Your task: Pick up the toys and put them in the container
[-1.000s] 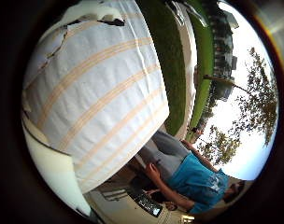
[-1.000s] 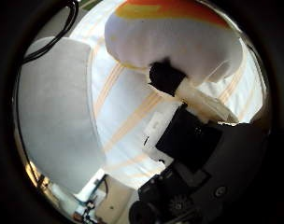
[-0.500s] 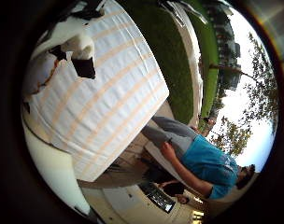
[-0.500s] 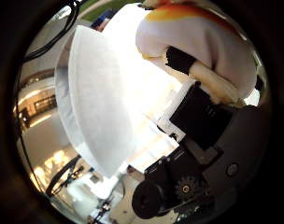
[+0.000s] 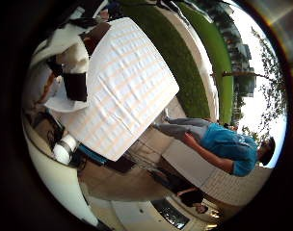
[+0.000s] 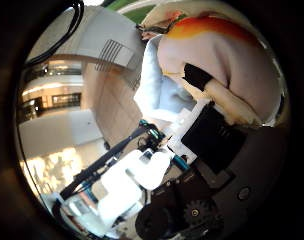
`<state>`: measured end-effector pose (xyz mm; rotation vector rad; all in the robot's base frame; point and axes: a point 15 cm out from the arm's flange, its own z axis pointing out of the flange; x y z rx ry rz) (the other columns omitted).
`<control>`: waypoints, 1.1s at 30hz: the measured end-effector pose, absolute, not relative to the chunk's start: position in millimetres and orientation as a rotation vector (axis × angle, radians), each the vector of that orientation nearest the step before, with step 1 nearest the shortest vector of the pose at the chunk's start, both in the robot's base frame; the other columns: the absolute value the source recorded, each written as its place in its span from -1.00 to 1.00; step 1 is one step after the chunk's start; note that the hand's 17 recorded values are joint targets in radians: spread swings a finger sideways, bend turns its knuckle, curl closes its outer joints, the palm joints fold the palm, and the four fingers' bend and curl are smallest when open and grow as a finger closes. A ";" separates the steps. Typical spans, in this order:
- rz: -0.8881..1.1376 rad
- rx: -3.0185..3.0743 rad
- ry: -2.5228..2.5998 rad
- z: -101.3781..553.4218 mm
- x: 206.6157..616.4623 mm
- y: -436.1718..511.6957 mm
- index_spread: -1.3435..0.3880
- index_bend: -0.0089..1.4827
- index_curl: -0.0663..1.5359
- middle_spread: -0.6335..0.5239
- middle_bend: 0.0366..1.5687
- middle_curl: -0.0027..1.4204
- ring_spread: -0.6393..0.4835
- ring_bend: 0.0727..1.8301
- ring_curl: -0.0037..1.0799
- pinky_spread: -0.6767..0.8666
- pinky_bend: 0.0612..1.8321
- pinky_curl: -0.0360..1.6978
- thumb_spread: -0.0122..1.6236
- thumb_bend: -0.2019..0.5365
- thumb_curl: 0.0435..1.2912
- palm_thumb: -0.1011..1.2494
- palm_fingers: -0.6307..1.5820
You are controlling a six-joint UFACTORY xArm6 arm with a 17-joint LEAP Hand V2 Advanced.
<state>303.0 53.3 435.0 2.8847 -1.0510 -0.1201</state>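
The fingers (image 6: 227, 102) of the hand (image 6: 212, 145) curl round a plush toy (image 6: 222, 55) and press it against the palm, so the toy fills much of the thumb-side view. One cream-padded finger with a black band lies across the toy's pale body. The toy is soft and rounded, mostly white to pinkish, with an orange and red patch on its upper part and a hint of green at the edge. In the little-finger-side view another finger (image 5: 75, 72), cream above a black segment, bends over the same pale mass. The toy is in the hand, held up off the table (image 5: 122, 96), which shows well apart from the palm, covered by a white cloth with faint orange stripes. Beside the table's near edge are a small white cylindrical object (image 5: 64, 149) and dark gear beneath; what they are cannot be told. Beyond the table lie a grass strip (image 5: 185, 67), a paved path and trees (image 5: 267, 77). The container cannot be made out in either view. The hand's own black and geared body (image 6: 202, 210) blocks a large part of the thumb-side view.
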 end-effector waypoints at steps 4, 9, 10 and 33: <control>-0.172 2.943 -1.029 416.2 292.2 89.4 -0.67 0.00 -0.59 -0.27 0.58 0.46 -0.12 0.55 0.62 0.05 0.73 -0.04 0.40 -0.51 0.04 0.58 0.33; -0.139 3.042 -1.099 383.6 313.6 129.1 -0.63 0.16 -0.47 -0.25 0.52 0.42 -0.07 0.52 0.57 0.06 0.63 -0.04 0.43 -0.56 -0.02 0.42 0.37; -0.130 3.050 -1.123 375.3 318.5 133.2 -0.58 0.18 -0.44 -0.23 0.47 0.38 -0.02 0.47 0.50 0.08 0.58 -0.06 0.43 -0.55 -0.04 0.41 0.38; -0.323 3.059 -1.264 358.1 313.7 129.3 0.04 -0.75 -0.62 0.28 -0.85 -0.52 0.71 -0.51 -0.36 0.51 -0.02 -0.48 0.35 -0.53 -0.31 0.29 -0.47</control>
